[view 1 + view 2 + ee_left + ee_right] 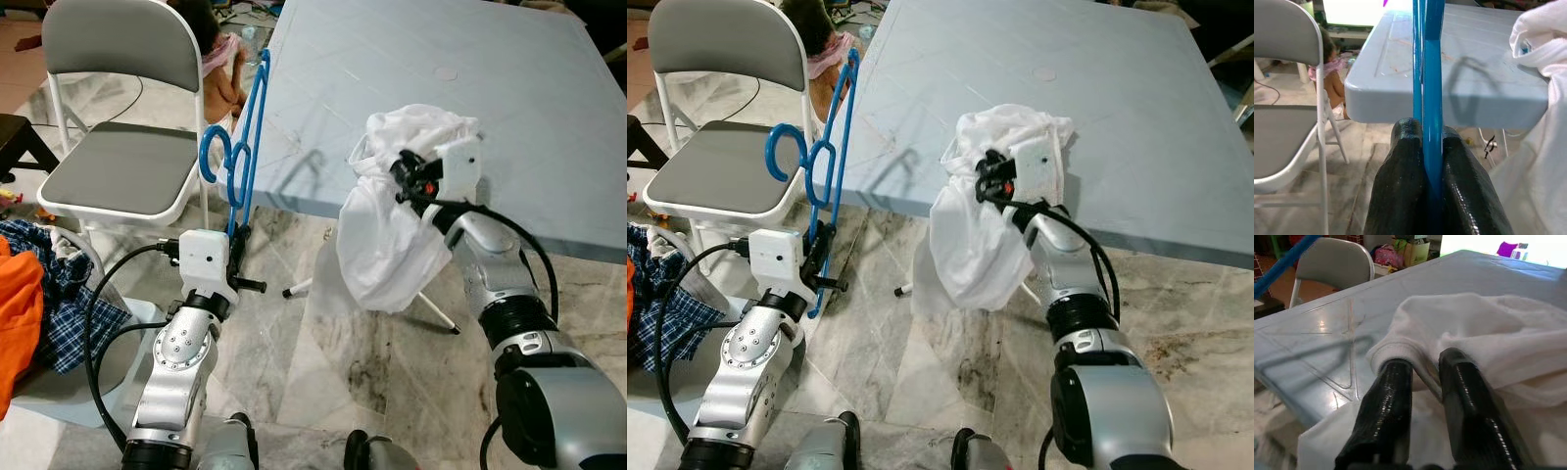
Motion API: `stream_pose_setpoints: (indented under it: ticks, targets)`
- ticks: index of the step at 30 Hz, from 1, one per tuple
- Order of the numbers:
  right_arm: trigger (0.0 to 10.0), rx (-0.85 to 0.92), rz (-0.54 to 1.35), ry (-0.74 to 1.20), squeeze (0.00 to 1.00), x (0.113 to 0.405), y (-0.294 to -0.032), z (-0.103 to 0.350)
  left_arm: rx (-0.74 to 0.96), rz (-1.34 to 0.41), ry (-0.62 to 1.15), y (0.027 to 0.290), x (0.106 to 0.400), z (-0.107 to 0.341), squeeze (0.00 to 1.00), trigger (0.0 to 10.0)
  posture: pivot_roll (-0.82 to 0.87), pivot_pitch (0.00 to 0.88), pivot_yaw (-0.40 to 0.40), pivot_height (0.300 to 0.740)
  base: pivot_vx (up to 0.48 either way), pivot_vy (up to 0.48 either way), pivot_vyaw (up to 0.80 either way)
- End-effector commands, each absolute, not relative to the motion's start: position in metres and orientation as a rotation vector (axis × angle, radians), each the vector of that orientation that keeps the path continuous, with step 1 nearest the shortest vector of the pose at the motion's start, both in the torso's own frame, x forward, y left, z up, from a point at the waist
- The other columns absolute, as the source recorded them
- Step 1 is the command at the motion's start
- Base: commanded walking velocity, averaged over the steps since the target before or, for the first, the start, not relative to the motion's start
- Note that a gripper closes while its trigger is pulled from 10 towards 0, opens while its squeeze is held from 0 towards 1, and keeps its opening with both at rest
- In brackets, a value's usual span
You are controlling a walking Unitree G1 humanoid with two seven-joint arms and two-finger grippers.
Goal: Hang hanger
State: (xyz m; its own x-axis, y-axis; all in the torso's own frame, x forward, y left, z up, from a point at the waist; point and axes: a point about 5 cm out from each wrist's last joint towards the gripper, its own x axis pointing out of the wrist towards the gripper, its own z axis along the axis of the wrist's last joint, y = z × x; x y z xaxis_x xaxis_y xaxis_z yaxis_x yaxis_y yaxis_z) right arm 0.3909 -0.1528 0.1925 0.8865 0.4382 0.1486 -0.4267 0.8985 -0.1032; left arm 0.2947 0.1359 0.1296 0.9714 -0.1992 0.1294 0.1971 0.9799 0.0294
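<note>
The blue plastic hanger (243, 147) stands upright just off the near-left corner of the pale blue worktop (509, 108), its hook curling toward the grey folding chair (122, 147). It looks light, stiff and rather slick, best held low on its bar, where the left claw (1433, 161) is clamped tight on it. The right claw (1425, 377) is open at the ribbed edge of a soft, limp white garment (397, 215), draped over the worktop's front edge.

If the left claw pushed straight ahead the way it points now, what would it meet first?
Probably the near edge of the light blue table. The left claw is shut on the blue hanger and points at that edge, with open floor between. Depth is hard to judge, so advance slowly.
</note>
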Motion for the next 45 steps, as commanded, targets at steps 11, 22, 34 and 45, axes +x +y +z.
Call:
stream_pose_setpoints:
  ticks: [11,22,34,45]
  targets:
    - [10.0,-0.097,0.533,-0.076,1.00,0.388,-0.153,0.188,0.009,-0.234,-0.133,0.134,0.297,0.130,0.00,10.0,0.19,0.222,-0.026,0.740,0.000,0.000,0.00]
    - [10.0,-0.112,0.574,-0.016,1.00,0.395,-0.144,0.191,-0.018,-0.268,-0.135,0.133,0.294,0.131,0.00,10.0,0.20,0.221,-0.031,0.740,0.000,0.000,0.00]
    - [10.0,-0.075,0.560,-0.024,1.00,0.389,-0.139,0.180,-0.027,-0.298,-0.179,0.130,0.295,0.141,0.00,10.0,0.20,0.216,-0.023,0.740,0.000,0.000,0.00]
    - [10.0,-0.073,0.521,-0.014,1.00,0.389,-0.144,0.176,-0.024,-0.321,-0.181,0.129,0.296,0.142,0.00,10.0,0.20,0.216,-0.015,0.740,0.243,0.000,0.00]
